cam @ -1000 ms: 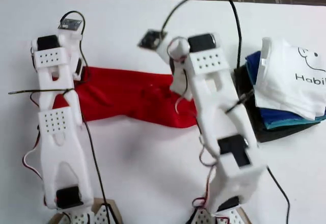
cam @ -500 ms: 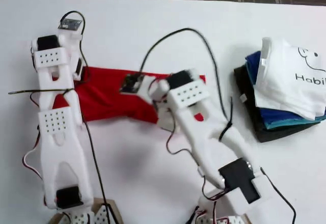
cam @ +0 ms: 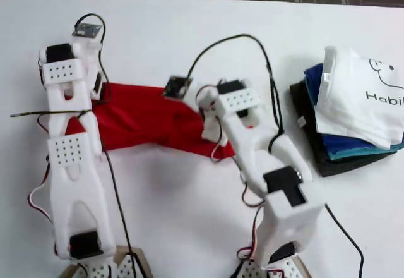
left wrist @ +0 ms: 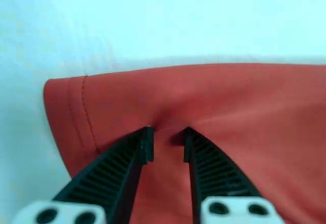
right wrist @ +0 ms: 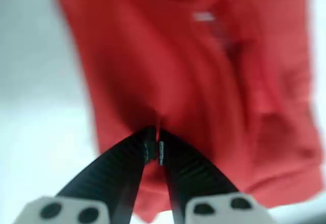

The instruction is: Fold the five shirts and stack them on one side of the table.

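Note:
A red shirt (cam: 148, 120) lies stretched across the table between both arms. My left gripper (cam: 95, 101) sits at its left end. In the left wrist view its narrowly parted fingers (left wrist: 145, 145) pinch a pucker of the red shirt (left wrist: 229, 96) near the hemmed edge, so my left gripper (left wrist: 167, 141) is shut on cloth. My right gripper (cam: 211, 129) is over the shirt's right part. In the right wrist view my right gripper (right wrist: 154, 150) is shut on a fold of the red shirt (right wrist: 204, 81).
A stack of folded shirts (cam: 353, 107), white on top of blue, teal and black, lies at the table's right side. Cables loop around both arms. Bare white table (cam: 177, 215) lies in front of the red shirt and behind it.
The right arm swung left over the shirt with its end, then came back a little to the right. The shirt's right end now lies further left. The left arm kept still.

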You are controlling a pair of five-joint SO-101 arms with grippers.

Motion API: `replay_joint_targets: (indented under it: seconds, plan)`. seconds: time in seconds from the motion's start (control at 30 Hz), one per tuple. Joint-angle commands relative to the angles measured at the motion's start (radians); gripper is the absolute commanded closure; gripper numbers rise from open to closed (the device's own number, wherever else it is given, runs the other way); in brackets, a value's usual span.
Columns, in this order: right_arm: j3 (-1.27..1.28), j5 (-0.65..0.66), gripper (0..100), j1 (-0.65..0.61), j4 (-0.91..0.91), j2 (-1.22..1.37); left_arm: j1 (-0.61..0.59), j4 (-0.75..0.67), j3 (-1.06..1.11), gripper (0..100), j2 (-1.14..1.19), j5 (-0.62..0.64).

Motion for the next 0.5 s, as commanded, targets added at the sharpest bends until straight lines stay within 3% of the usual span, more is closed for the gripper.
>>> replay_joint_targets:
  seconds: [0.0,0.2,0.47]
  plan:
    - [-0.213,0.008,97.7,0.038,-0.007,0.056,0.008,-0.017,-0.004,87,0.005,0.006]
    - [-0.384,0.005,97.8,0.042,0.11,0.176,0.008,-0.017,-0.004,87,0.005,0.006]
    - [-0.566,0.002,97.4,0.077,0.381,0.048,0.008,-0.017,-0.004,87,0.005,0.006]
